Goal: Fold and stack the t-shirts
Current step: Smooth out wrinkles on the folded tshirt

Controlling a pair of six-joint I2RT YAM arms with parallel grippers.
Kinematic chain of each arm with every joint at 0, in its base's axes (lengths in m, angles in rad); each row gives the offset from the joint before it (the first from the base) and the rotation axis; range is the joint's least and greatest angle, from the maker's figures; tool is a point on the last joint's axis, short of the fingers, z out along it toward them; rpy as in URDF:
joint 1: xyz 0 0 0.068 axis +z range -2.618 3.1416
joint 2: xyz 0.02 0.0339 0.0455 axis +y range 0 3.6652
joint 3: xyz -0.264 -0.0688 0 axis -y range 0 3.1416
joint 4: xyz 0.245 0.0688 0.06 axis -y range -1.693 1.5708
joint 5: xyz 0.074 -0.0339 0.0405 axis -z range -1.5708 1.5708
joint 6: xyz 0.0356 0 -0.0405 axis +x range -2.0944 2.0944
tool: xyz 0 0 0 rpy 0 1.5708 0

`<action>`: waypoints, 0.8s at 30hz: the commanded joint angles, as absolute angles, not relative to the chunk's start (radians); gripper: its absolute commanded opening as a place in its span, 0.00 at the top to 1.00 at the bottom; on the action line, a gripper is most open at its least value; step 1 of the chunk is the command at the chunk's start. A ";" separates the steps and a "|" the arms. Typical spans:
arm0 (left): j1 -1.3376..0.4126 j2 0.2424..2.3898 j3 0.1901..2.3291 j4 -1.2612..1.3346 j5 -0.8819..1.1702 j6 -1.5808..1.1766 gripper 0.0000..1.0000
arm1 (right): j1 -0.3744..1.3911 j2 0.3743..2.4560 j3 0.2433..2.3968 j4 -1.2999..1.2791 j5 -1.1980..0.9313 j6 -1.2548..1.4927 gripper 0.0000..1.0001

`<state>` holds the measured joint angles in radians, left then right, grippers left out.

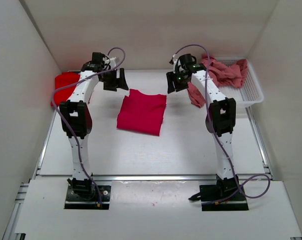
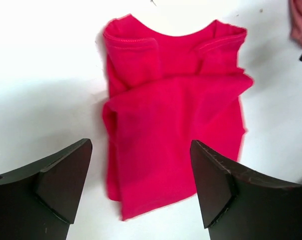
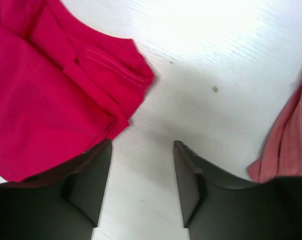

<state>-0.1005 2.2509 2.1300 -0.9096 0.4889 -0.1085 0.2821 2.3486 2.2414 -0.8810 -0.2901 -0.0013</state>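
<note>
A crimson-magenta t-shirt (image 1: 141,112) lies folded into a rectangle at the table's middle. In the left wrist view this shirt (image 2: 176,125) shows its collar at the top. My left gripper (image 1: 115,80) (image 2: 140,145) hangs open above the shirt's far left corner, with nothing between its fingers. My right gripper (image 1: 173,82) (image 3: 142,143) stands open over bare table, just right of the shirt's collar corner (image 3: 50,100). A bright red t-shirt (image 1: 65,82) sits at the far left. A salmon pink t-shirt (image 1: 221,72) (image 3: 288,145) spills out of the basket.
The white mesh basket (image 1: 253,90) stands at the back right corner against the wall. White walls close in the table (image 1: 140,155) on the left, back and right. Both arm bases are bolted at the near edge.
</note>
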 commanded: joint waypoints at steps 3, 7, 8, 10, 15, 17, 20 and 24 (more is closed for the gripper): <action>-0.104 2.170 1.973 -0.934 0.504 0.139 0.10 | 0.363 2.284 2.220 -0.784 -0.308 -0.107 0.37; -0.120 2.198 1.934 -0.916 0.537 0.179 0.01 | 0.379 2.367 2.244 -0.782 -0.324 -0.112 0.32; -0.124 2.200 1.933 -0.887 0.517 0.176 0.01 | 0.385 2.376 2.252 -0.784 -0.334 -0.118 0.31; -0.141 2.215 1.954 -0.855 0.518 0.161 0.01 | 0.382 2.402 2.260 -0.784 -0.344 -0.138 0.30; -0.178 2.266 2.032 -0.831 0.456 0.166 0.01 | 0.399 2.427 2.280 -0.790 -0.433 -0.158 0.34; -0.179 2.292 2.039 -0.830 0.460 0.161 0.02 | 0.408 2.442 2.275 -0.801 -0.448 -0.163 0.35; -0.172 2.309 2.042 -0.821 0.433 0.152 0.05 | 0.417 2.448 2.261 -0.804 -0.454 -0.161 0.35; -0.166 2.329 2.066 -0.808 0.414 0.147 0.14 | 0.408 2.456 2.247 -0.802 -0.457 -0.160 0.40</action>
